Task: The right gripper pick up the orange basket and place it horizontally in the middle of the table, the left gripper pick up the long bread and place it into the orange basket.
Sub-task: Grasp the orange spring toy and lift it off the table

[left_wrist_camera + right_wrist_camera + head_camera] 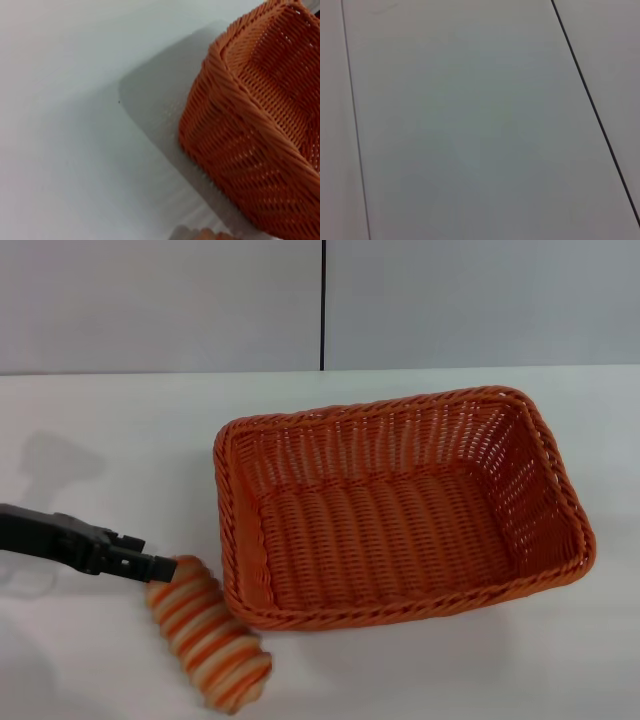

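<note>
The orange basket (400, 612) stands empty in the middle of the white table (120, 430), its long side running left to right, slightly skewed. The long bread (208, 633), striped orange and cream, lies slantwise just off the basket's front left corner. My left gripper (158, 566) reaches in from the left and its tip meets the bread's far end. In the left wrist view the basket's corner (240, 145) fills the right side, and a sliver of the bread (202, 234) shows at the edge. The right gripper is out of view.
A grey panelled wall (200, 300) with a dark vertical seam rises behind the table's far edge. The right wrist view shows only grey panels (470, 125) with dark seams. Bare tabletop (75, 125) lies left of the basket.
</note>
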